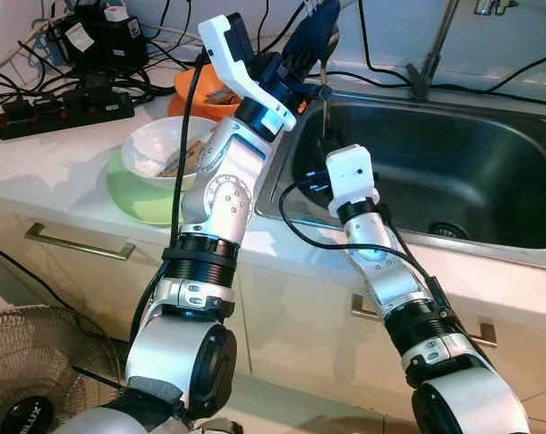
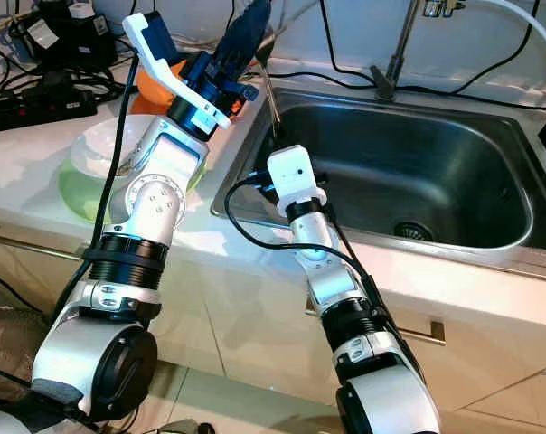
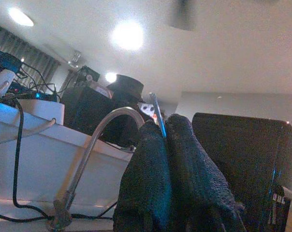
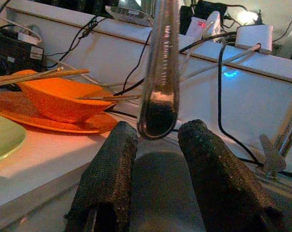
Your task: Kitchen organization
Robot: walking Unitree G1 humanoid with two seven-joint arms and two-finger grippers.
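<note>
The sink (image 1: 490,172) lies to my right, steel, set in the white counter (image 1: 65,190), with the tap (image 1: 431,54) at its far rim. Left of the sink stands a white bowl (image 1: 155,145) on a green plate (image 1: 133,199); beyond them an orange bowl (image 4: 54,96) with chopsticks rests on an orange plate (image 4: 44,123). Power strips (image 1: 65,108) and cables lie at the far left. My left gripper (image 1: 311,34) is raised over the sink's far left corner, jaws closed on a utensil (image 1: 323,104) that hangs handle end down. My right gripper (image 4: 158,159) sits inside the sink's left edge, jaws apart, just below the utensil's handle end, not touching it.
</note>
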